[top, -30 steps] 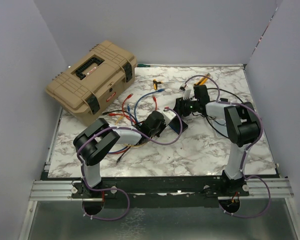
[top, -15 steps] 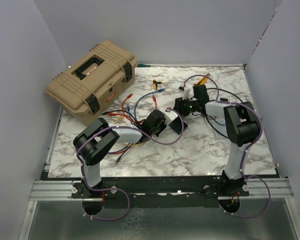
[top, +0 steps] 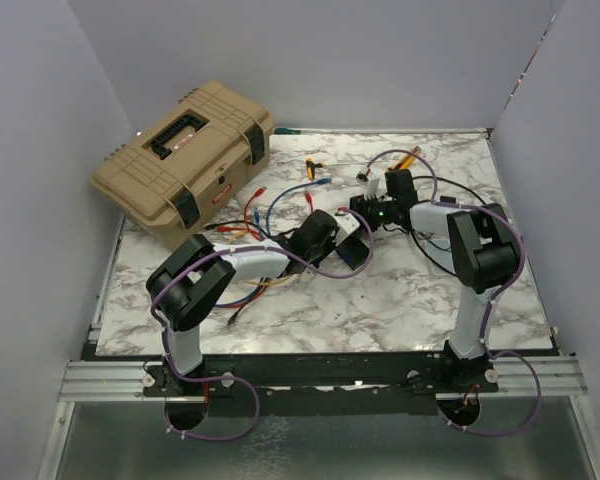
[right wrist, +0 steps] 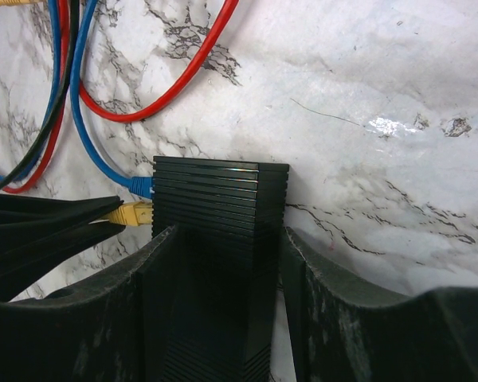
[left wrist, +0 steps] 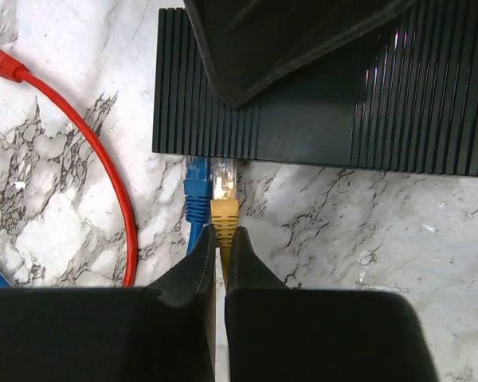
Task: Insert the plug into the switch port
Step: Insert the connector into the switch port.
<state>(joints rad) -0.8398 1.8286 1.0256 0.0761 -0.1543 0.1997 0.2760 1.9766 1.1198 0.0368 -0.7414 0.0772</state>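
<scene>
Left fingers [left wrist: 233, 247] closed on the yellow plug [left wrist: 224, 208], its tip at the switch port [left wrist: 223, 163], just beside a blue plug [left wrist: 196, 187]. Right fingers [right wrist: 161, 270] clamped on both sides of the switch [left wrist: 414, 111], flat on the table [left wrist: 366, 239]. Left arm [top: 250, 262] stretched low rightward, right arm [top: 475, 250] bent leftward.

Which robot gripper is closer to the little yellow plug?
Left. The left gripper pinches the back end of the yellow plug, at the edge of the black ribbed box. The right gripper clamps that box's sides, farther from the plug.
</scene>
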